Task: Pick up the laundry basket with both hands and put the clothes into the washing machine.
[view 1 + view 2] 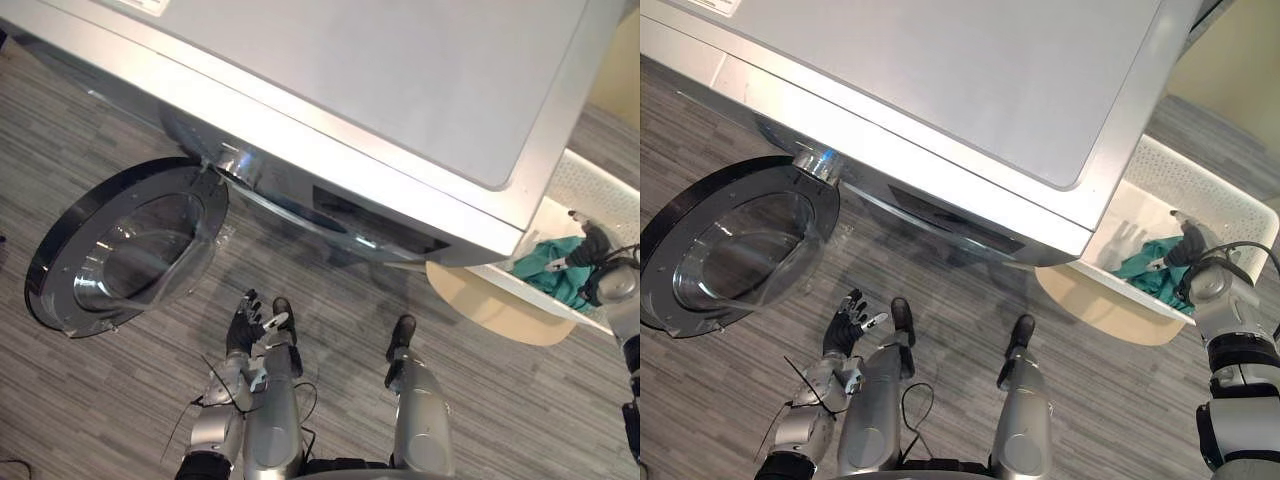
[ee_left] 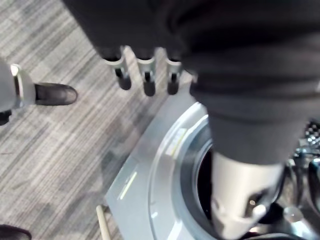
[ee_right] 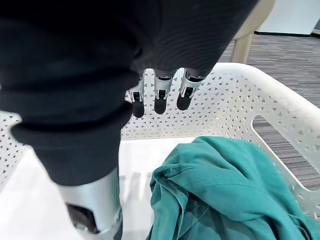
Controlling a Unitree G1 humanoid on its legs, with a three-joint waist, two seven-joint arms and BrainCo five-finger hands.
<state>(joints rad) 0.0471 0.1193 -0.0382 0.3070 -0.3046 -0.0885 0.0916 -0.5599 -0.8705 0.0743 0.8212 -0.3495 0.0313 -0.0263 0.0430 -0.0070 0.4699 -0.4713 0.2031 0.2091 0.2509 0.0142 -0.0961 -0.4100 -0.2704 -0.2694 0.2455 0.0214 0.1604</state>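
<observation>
Low over the grey plank floor (image 1: 500, 400), the left robot hand (image 1: 245, 325) hangs with its fingers (image 2: 145, 75) straight and spread, thumb held apart, holding nothing. It is in front of the washing machine (image 1: 400, 90), just off the near rim of the round door (image 1: 120, 250), clear of both. The door is swung fully open toward the machine's left side, its glass bowl facing up. It takes up much of the floor on that side. Bare floor lies between the door's rim and the machine's front edge. The left wrist view looks past the hand to the silver ring of the drum opening (image 2: 175, 165).

Beyond the machine's right edge stands the white perforated laundry basket (image 1: 1210, 185), close against the machine's side panel. Beside it stands a beige rounded piece (image 1: 1090, 305) whose edge juts out past the basket toward the floor in front. The teal clothes (image 1: 1145, 268) lie bunched in the bottom of the basket, against its near wall, with white basket floor bare beside them.

The right robot hand (image 1: 1193, 243) reaches down inside the basket rim. Its fingers (image 3: 160, 97) are straight and side by side, hanging above the clothes with a gap between, gripping neither cloth nor rim. A handle slot shows in the basket wall beside it.
</observation>
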